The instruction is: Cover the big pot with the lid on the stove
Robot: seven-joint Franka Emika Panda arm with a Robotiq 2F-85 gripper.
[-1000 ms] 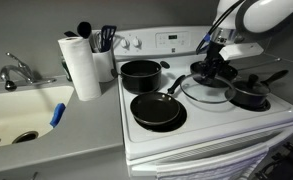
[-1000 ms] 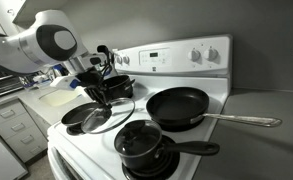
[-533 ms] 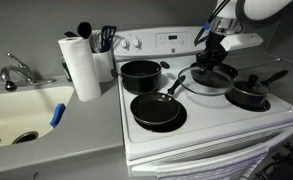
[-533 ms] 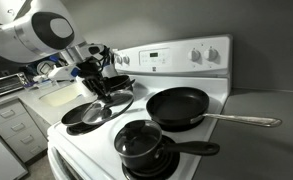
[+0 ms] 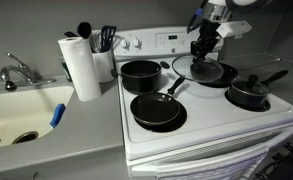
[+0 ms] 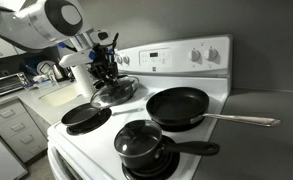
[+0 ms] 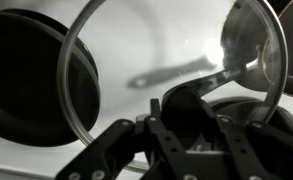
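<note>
The big pot [image 5: 140, 75] is black and open on the back burner of the white stove [image 5: 211, 130], next to the paper towel. My gripper [image 5: 204, 48] is shut on the dark centre knob of the glass lid [image 5: 198, 70]. It holds the lid tilted in the air above the stove's other side, apart from the pot. In an exterior view the gripper [image 6: 107, 70] and the lid [image 6: 117, 92] hide most of the pot. In the wrist view the lid's metal rim [image 7: 78, 50] rings the frame and the knob sits between the jaws [image 7: 176, 112].
A black frying pan [image 5: 156, 110] sits in front of the pot. A lidded saucepan [image 5: 248, 95] is at the front, and a long-handled frying pan [image 6: 178, 105] behind it. A paper towel roll [image 5: 81, 65], a utensil holder [image 5: 104, 55] and a sink [image 5: 21, 115] are beside the stove.
My gripper has lifted the lid off the stove top and carried it up and toward the back panel. The pot and pans have not moved.
</note>
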